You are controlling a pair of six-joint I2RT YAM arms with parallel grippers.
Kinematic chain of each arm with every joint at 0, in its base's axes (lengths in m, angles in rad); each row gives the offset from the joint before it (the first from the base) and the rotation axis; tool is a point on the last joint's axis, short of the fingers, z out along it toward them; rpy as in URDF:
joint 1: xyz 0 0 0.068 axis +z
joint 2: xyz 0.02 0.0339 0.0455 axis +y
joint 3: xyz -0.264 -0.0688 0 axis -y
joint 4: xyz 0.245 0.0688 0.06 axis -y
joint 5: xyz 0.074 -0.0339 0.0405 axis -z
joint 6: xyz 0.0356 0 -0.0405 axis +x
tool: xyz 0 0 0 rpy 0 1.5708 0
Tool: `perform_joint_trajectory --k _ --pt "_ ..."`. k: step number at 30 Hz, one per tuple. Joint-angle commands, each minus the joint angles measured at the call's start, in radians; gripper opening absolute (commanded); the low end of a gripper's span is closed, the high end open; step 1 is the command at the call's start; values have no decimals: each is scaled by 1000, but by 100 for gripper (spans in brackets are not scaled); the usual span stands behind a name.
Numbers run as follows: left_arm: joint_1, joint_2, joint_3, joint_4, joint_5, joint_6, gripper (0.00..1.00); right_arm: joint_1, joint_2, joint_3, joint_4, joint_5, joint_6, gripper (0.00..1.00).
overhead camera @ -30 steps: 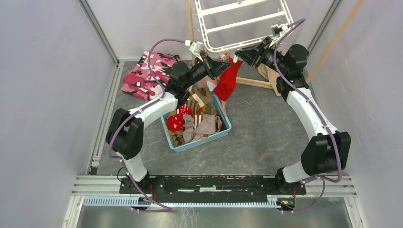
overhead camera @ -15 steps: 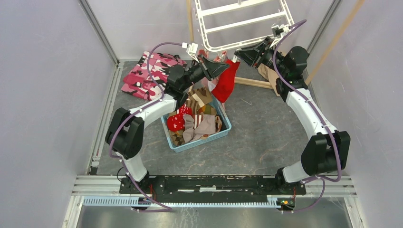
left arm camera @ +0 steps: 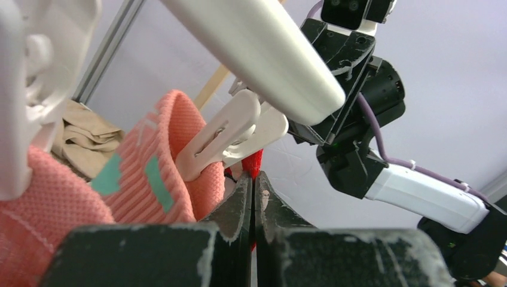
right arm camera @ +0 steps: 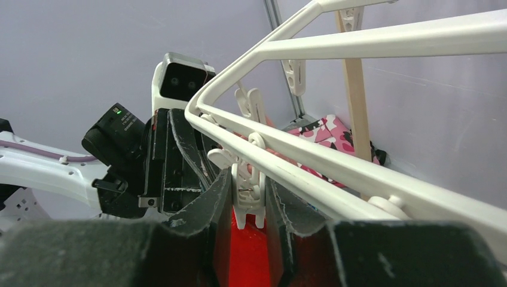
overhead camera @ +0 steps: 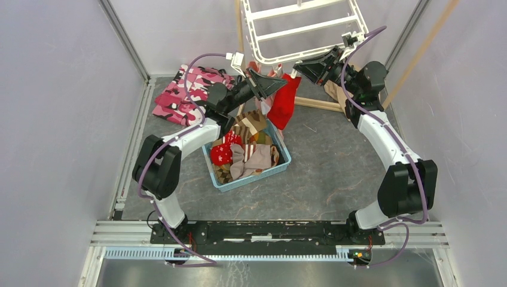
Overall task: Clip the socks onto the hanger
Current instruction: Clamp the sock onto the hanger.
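The white hanger (overhead camera: pixel 306 28) hangs at the back; its rim also shows in the right wrist view (right arm camera: pixel 359 173). My left gripper (overhead camera: pixel 278 84) is shut on the top edge of a red sock (overhead camera: pixel 285 101), held just under the rim. In the left wrist view the gripper (left arm camera: pixel 253 177) pinches a sliver of red sock (left arm camera: pixel 256 162) below a white clip peg (left arm camera: pixel 230 134). A salmon-pink sock with teal patches (left arm camera: pixel 149 176) hangs clipped beside it. My right gripper (overhead camera: pixel 296 67) (right arm camera: pixel 248 182) is shut on a clip peg (right arm camera: pixel 247 200), with the red sock (right arm camera: pixel 248 257) right below.
A blue basket (overhead camera: pixel 281 164) holding several more socks sits mid-floor. A pink camouflage garment (overhead camera: pixel 182 95) lies at the back left and a tan cloth (overhead camera: pixel 338 92) at the back right. Wooden poles (overhead camera: pixel 418 54) lean by the walls.
Both grippers have barely moved. The left one still holds the red sock's edge close to the peg that the right one holds.
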Motion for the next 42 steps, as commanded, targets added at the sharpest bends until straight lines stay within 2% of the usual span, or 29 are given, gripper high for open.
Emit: perform_joint_trajectory --k 1,11,35,42 --pt "11 20 29 108 34 -113 2 10 12 -15 120 -76 79 0" --pt "13 58 39 191 46 -212 2 10 28 -18 183 -93 123 0" --pt "22 83 54 189 32 -270 2 10 32 -21 212 -103 146 0" --pt "24 90 57 233 33 -311 2 9 33 -25 214 -104 145 0"
